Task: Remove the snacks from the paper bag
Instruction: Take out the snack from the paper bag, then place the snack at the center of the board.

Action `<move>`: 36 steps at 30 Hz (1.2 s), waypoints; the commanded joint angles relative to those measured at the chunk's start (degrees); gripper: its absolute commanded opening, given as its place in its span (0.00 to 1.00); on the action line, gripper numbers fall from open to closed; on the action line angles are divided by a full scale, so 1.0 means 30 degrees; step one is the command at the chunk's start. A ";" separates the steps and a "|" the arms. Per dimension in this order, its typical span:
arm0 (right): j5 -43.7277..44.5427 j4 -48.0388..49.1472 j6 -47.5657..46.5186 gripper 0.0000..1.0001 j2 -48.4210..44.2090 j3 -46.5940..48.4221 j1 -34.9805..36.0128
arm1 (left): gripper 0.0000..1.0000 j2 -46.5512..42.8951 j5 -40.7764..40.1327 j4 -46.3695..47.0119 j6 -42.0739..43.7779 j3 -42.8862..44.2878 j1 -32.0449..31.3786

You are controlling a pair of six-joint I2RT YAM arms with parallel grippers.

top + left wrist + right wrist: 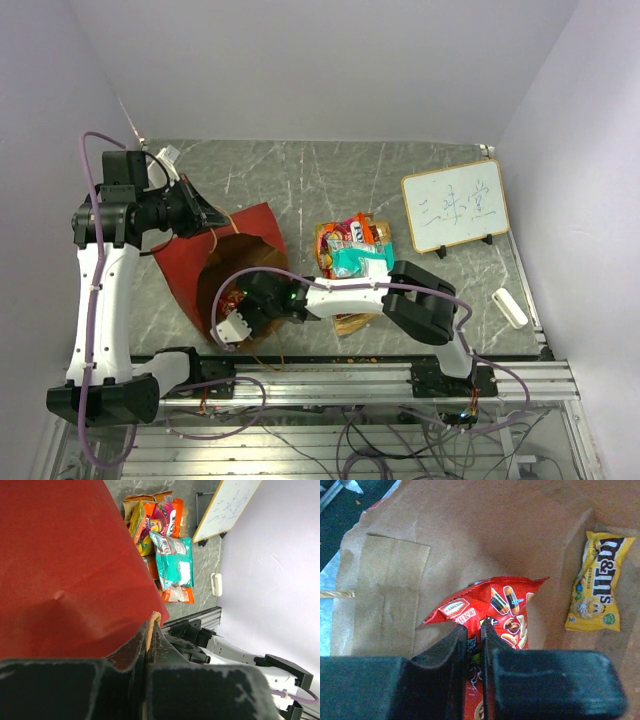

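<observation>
The red paper bag (185,268) lies on the table with its brown mouth toward the arms. My left gripper (205,215) is shut on the bag's tan twine handle (151,622), beside the red outer wall (60,555). My right gripper (473,627) is inside the bag (470,530), its jaws pinched on a red snack packet (507,605). A yellow packet (597,582) lies deeper in the bag. Several snacks (355,245) sit in a pile on the table right of the bag, and the pile (167,555) also shows in the left wrist view.
A white framed whiteboard (455,210) stands at the back right of the table. A small white block (510,307) lies near the right edge. The aluminium rail (400,375) runs along the near edge, and the right arm's links reach from there into the bag.
</observation>
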 commanded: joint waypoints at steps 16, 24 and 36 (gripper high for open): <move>-0.0525 0.0815 0.5441 0.00 -0.7950 -0.2652 -0.0395 | 0.07 0.0109 -0.0681 0.1117 -0.0914 0.0134 -0.0080; -0.1390 0.1544 0.9897 0.00 -1.3235 -0.4765 -0.0418 | 0.07 0.0110 -0.0864 0.1450 -0.1040 -0.0290 -0.0081; 0.1126 -0.4658 0.7866 0.00 -1.8575 -0.4119 -0.4736 | 0.07 0.0403 -0.1505 0.2848 -0.1449 -0.0197 -0.0075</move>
